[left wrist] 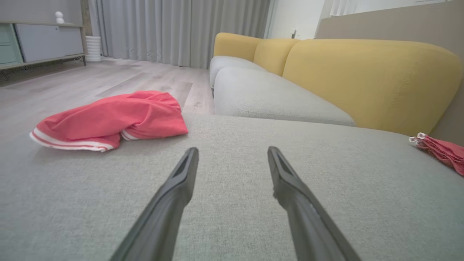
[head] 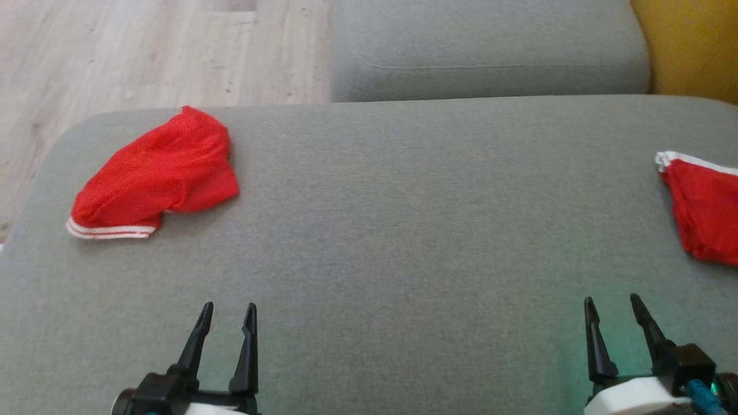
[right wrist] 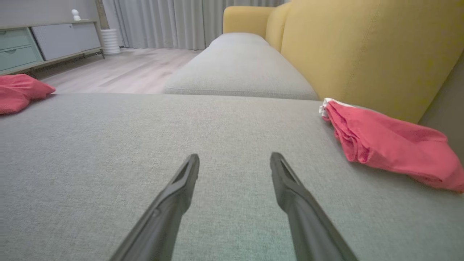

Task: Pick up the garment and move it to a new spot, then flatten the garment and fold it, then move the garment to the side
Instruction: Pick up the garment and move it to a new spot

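Left gripper (head: 229, 307) and right gripper (head: 611, 300) hover open and empty over the near edge of the cushion (head: 403, 230). The crumpled garment (head: 161, 170) lies at its far-left corner. Recommended: pinch the bunched middle and lift clear before carrying.

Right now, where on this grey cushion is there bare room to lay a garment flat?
The widest bare patch is the middle of the grey cushion, between the crumpled red garment at left and the other red garment at the right edge, ahead of the left end effector and the right end effector. Crowded only at those two sides.
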Robot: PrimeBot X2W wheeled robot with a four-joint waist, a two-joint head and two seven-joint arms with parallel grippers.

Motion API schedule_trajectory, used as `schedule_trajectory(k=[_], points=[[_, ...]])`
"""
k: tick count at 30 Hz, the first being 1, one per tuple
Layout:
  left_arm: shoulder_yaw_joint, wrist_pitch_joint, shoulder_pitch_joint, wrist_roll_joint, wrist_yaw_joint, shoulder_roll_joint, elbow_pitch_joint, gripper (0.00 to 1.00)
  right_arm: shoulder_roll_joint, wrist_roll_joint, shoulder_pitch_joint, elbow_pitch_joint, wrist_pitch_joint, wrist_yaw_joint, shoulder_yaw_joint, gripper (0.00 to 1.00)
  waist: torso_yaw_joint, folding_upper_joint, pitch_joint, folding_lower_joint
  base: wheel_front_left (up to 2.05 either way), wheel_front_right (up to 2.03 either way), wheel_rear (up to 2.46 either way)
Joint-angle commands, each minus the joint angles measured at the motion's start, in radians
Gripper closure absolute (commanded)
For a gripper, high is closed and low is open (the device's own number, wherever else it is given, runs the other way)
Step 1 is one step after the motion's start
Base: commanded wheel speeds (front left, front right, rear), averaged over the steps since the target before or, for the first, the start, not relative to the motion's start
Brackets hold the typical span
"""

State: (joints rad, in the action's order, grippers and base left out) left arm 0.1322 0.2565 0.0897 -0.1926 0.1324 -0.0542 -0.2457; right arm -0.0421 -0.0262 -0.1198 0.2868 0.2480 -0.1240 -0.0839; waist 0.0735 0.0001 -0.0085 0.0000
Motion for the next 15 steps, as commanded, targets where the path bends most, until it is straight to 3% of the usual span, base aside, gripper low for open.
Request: schedule_trajectory(k=[1, 15], points=[[-0.024, 0.005, -0.034, 0.006, -0.002, 0.003, 0.031, 0.0, -0.008, 0.007, 0.019, -0.04, 0.013, -0.007, 0.024, 0.0, 0.026, -0.0001, -0.001, 0.0, 0.0, 0.0, 0.0], [-0.054, 0.005, 0.01, 0.006, -0.002, 0.003, 0.023, 0.0, -0.008, 0.057, 0.02, -0.05, 0.014, -0.007, 0.083, 0.0, 0.299, -0.0001, -0.029, 0.0, 0.0, 0.0, 0.0]])
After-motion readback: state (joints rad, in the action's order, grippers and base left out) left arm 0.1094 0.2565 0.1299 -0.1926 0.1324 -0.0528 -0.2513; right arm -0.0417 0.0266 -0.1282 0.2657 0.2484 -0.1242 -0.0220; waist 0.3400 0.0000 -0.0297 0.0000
